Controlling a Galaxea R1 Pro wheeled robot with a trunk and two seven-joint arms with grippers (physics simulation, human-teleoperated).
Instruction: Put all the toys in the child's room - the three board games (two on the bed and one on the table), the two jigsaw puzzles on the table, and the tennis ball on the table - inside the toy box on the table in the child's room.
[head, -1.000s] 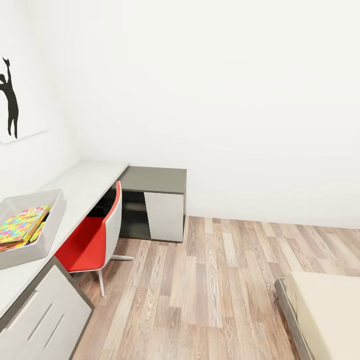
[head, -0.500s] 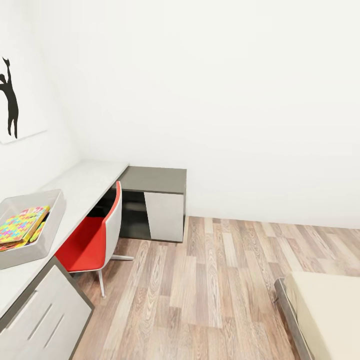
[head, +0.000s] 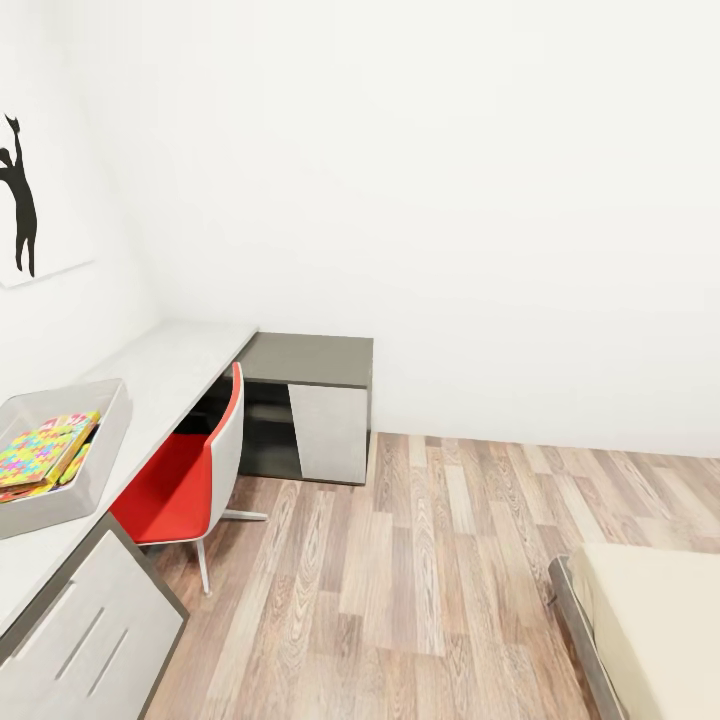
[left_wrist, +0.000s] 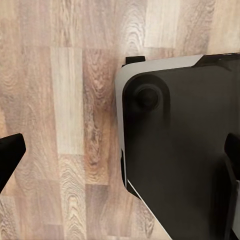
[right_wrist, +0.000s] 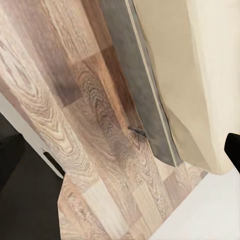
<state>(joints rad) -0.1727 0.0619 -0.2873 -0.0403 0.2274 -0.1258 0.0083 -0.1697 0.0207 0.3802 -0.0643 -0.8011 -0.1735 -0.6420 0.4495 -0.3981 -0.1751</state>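
The light-grey toy box (head: 103, 440) stands on the white table (head: 170, 365) at the head view's left edge. A bright jigsaw puzzle (head: 38, 450) lies tilted inside it on other flat colourful pieces that I cannot tell apart. A corner of the beige bed (head: 660, 620) shows at the lower right, with nothing on the part I see. My left gripper (left_wrist: 120, 165) is open above the wood floor and my own dark base (left_wrist: 185, 150). My right gripper (right_wrist: 120, 150) hangs open over the floor beside the bed's grey frame (right_wrist: 135, 75). Board games and tennis ball are out of view.
A red and white chair (head: 185, 485) is pushed in at the table. A low cabinet with a dark grey top (head: 310, 360) stands in the far corner. Grey drawer fronts (head: 90, 630) are close at the lower left. Wood floor (head: 430, 560) stretches between table and bed.
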